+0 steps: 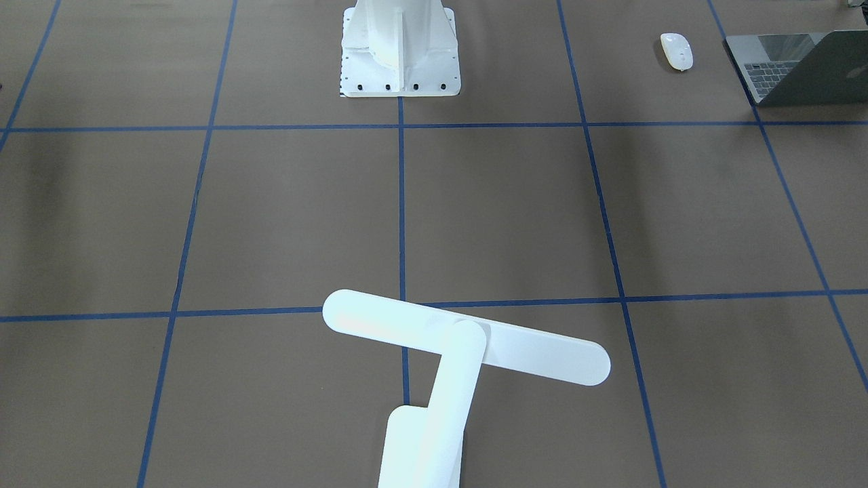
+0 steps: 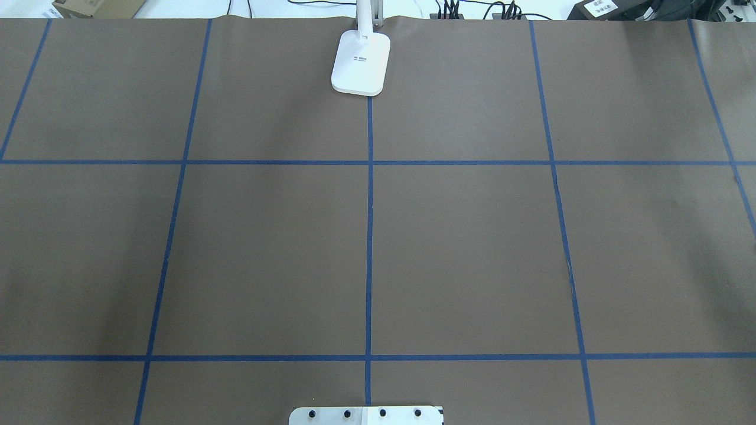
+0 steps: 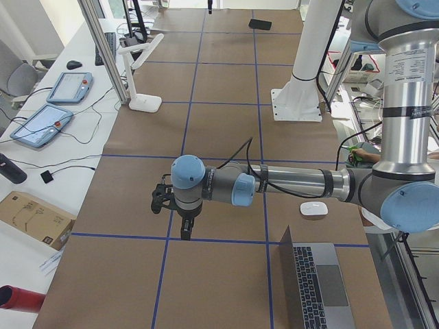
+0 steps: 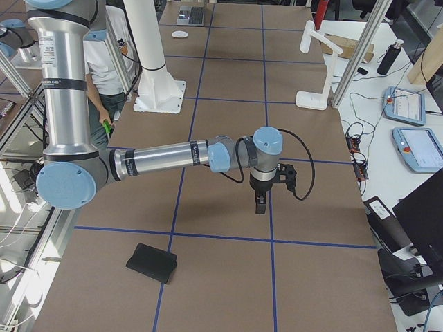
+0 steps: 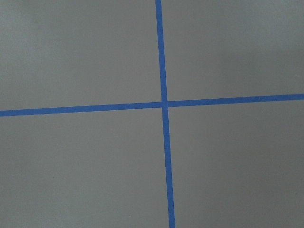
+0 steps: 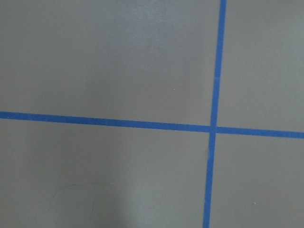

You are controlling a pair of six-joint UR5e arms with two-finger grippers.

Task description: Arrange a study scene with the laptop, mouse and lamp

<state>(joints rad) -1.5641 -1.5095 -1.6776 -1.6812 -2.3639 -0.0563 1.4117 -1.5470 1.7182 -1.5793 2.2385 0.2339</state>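
Observation:
The laptop (image 1: pixel 800 68) stands open at the table's end on my left, also in the left side view (image 3: pixel 315 288). The white mouse (image 1: pixel 677 51) lies beside it (image 3: pixel 313 208). The white lamp (image 1: pixel 468 346) stands at the far middle edge, its base (image 2: pixel 361 62) on the centre tape line. My left gripper (image 3: pixel 184 229) points down over bare table, away from the laptop and mouse. My right gripper (image 4: pixel 259 204) points down over bare table near the other end. I cannot tell whether either is open or shut. Both wrist views show only tape lines.
A flat black pad (image 4: pixel 152 263) lies near the table's right end. The white bolted pedestal (image 1: pixel 400 54) stands at the robot's side, middle. Brown cover with a blue tape grid (image 2: pixel 369 236) spans the table. A person (image 4: pixel 104 62) stands behind the pedestal.

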